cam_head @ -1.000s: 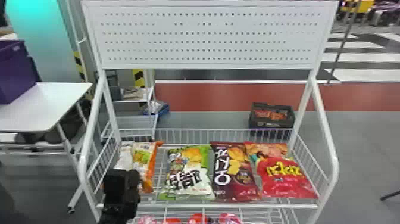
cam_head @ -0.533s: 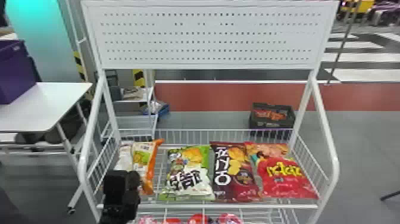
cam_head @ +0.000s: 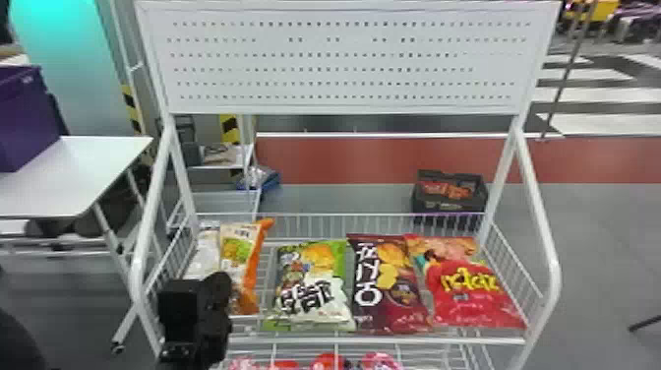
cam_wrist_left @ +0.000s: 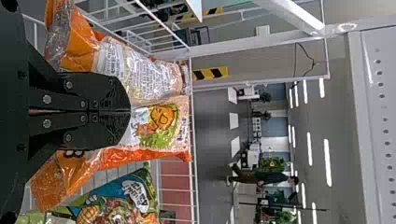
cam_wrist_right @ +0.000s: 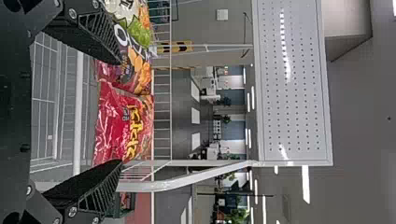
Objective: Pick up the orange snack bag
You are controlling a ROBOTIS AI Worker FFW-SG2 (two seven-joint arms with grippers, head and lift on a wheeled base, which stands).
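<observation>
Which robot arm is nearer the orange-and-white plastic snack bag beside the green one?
Left. The left gripper is at that bag, black fingers closed; the right gripper is farther, open before the shiny red bag at the right end of the wire rack.

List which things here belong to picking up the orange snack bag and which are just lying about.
For the job:
- orange snack bags, two side by side; either could be meant
- left gripper, in front of them
- wire rack holding them

Just lying about:
- green bag
- dark brown bag
- red bag
- black crate
- purple box on white table
</observation>
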